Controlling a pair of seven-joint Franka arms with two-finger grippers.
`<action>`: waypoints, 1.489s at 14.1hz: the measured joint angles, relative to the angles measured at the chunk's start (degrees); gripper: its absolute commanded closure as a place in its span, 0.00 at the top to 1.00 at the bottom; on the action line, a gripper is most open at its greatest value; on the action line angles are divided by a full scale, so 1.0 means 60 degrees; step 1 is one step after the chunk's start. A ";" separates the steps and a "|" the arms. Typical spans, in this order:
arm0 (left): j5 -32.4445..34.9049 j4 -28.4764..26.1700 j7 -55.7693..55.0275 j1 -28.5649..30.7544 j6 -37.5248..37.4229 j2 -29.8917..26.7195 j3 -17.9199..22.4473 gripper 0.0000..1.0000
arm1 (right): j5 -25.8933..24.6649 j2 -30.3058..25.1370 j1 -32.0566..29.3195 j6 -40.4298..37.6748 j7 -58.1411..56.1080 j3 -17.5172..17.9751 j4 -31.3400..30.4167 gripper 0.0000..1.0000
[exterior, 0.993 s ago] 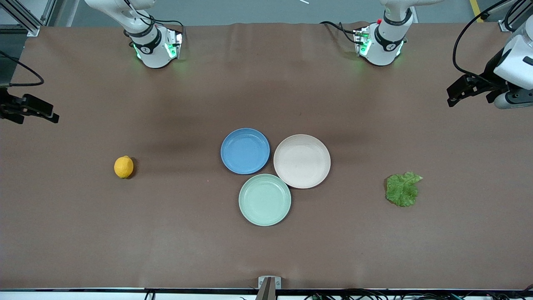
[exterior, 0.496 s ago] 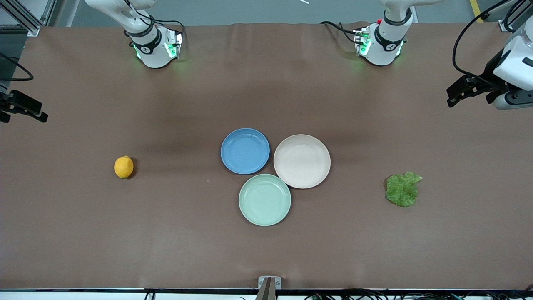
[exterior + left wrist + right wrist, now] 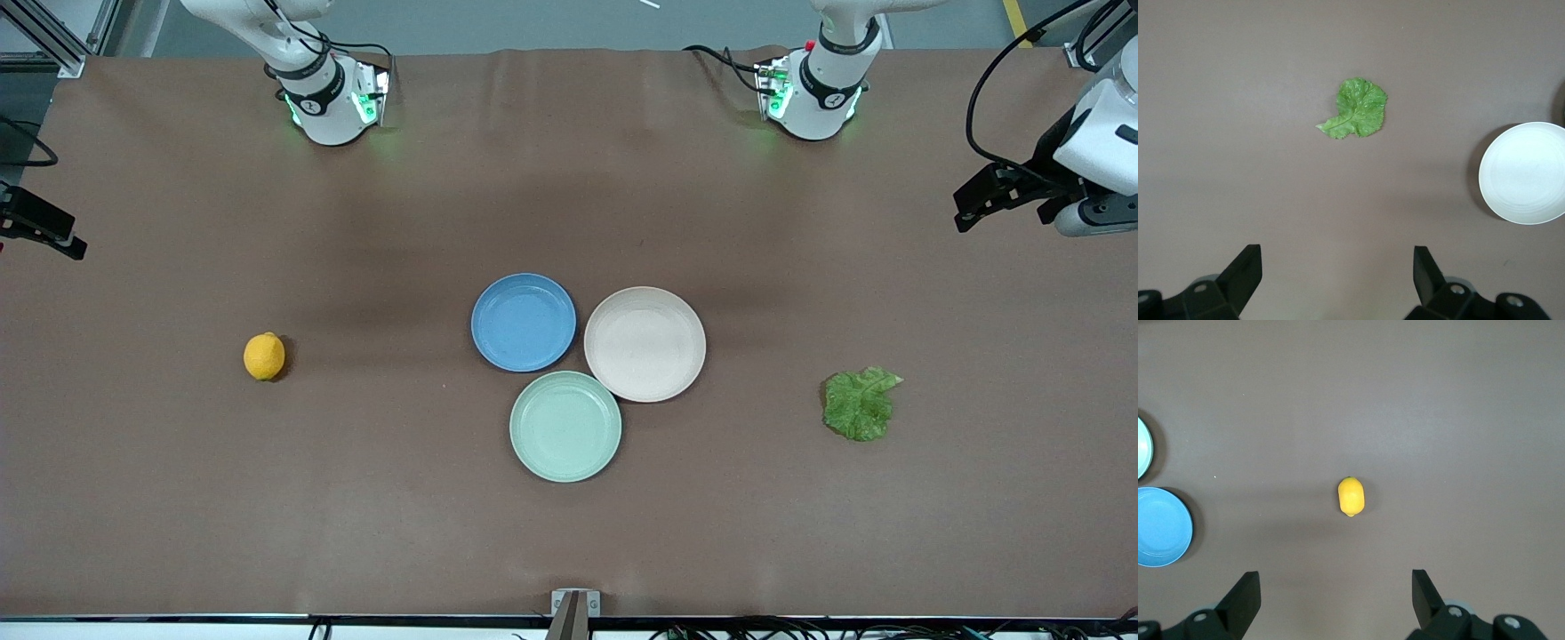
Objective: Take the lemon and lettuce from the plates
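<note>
The lemon lies on the brown table toward the right arm's end, off any plate; it also shows in the right wrist view. The lettuce lies flat on the table toward the left arm's end, also in the left wrist view. The blue plate and the beige-pink plate sit empty side by side mid-table. My right gripper is open and empty, high over its table end. My left gripper is open and empty, high over its end.
An empty mint-green plate touches both plates, nearer the front camera. The arm bases stand along the table's back edge. A small bracket sits at the front edge.
My right gripper has drawn back toward the table edge at its end. My left gripper has hardly moved. Lemon, lettuce and plates have stayed put.
</note>
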 measured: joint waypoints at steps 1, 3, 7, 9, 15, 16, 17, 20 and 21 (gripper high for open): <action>0.0000 0.0000 0.0005 0.0000 0.0000 0.0000 0.0000 1.00 | 0.0000 0.0000 0.0000 0.0001 0.0000 0.0000 0.0000 1.00; 0.0000 0.0000 0.0015 -0.0001 0.0000 0.0000 -0.0002 1.00 | 0.0000 0.0001 0.0000 0.0006 0.0000 0.0002 0.0000 1.00; -0.0134 0.0000 0.0018 -0.0002 0.0000 0.0000 -0.0005 1.00 | 0.0000 0.0001 0.0000 0.0007 0.0000 0.0003 0.0000 1.00; -0.0193 -0.0002 0.0042 -0.0002 0.0000 0.0000 -0.0006 1.00 | 0.0000 0.0001 0.0000 0.0007 0.0000 0.0003 0.0001 1.00; -0.0201 -0.0027 0.0172 -0.0002 0.0000 0.0001 -0.0006 1.00 | 0.0000 0.0001 0.0000 0.0007 0.0000 0.0004 0.0001 1.00; -0.0201 -0.0032 0.0172 -0.0002 0.0000 0.0001 -0.0006 1.00 | 0.0000 0.0001 0.0000 0.0008 0.0000 0.0004 0.0001 1.00; -0.0201 -0.0035 0.0172 -0.0002 0.0000 0.0001 -0.0006 1.00 | 0.0000 0.0001 0.0000 0.0008 0.0000 0.0004 0.0001 1.00; -0.0201 -0.0035 0.0171 0.0026 -0.0022 0.0000 0.0008 1.00 | 0.0000 0.0001 0.0000 0.0008 0.0000 0.0004 0.0001 1.00; -0.0201 -0.0035 0.0171 0.0029 -0.0071 0.0000 0.0012 1.00 | 0.0000 0.0001 0.0000 0.0008 0.0000 0.0004 0.0001 1.00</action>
